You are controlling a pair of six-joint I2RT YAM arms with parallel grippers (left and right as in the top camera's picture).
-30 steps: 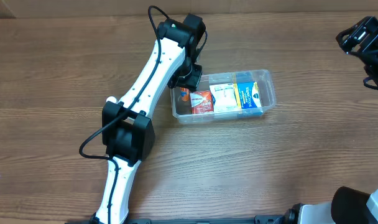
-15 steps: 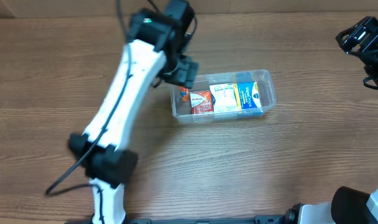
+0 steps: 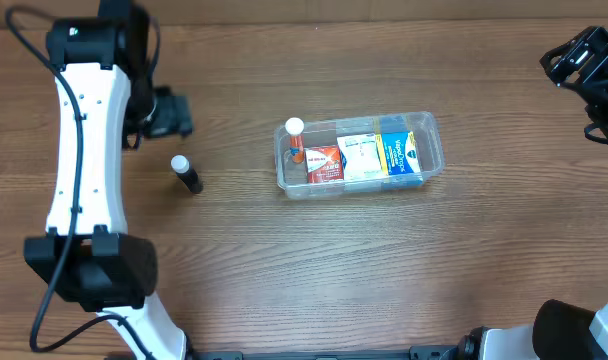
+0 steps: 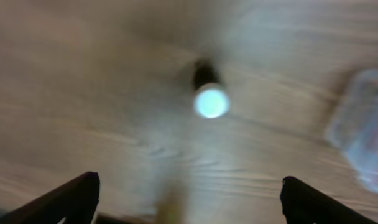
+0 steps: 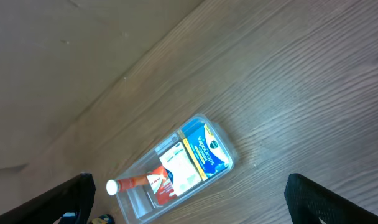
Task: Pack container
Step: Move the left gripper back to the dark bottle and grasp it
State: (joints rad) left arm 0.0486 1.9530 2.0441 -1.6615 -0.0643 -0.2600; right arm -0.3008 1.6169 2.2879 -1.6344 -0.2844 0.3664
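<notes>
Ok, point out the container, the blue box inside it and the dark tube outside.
container [image 3: 435, 150], overhead view, right end wall.
blue box [image 3: 400, 157], overhead view, top face.
dark tube [image 3: 189, 178], overhead view, dark body.

Left arm [image 3: 84, 150]: white, elbow low, stretched far and well left of the container [image 3: 439, 150]. Left end effector [image 3: 172, 112]: black, fingers spread wide, empty. Right end effector [image 3: 582, 58]: black, held high, well right of the container, fingers spread wide, empty.

L wrist view blurry: tube [image 4: 209, 93] fuzzy, container [image 4: 363, 137] cut off at right edge. Box [image 3: 399, 157] txt too small to read.
</notes>
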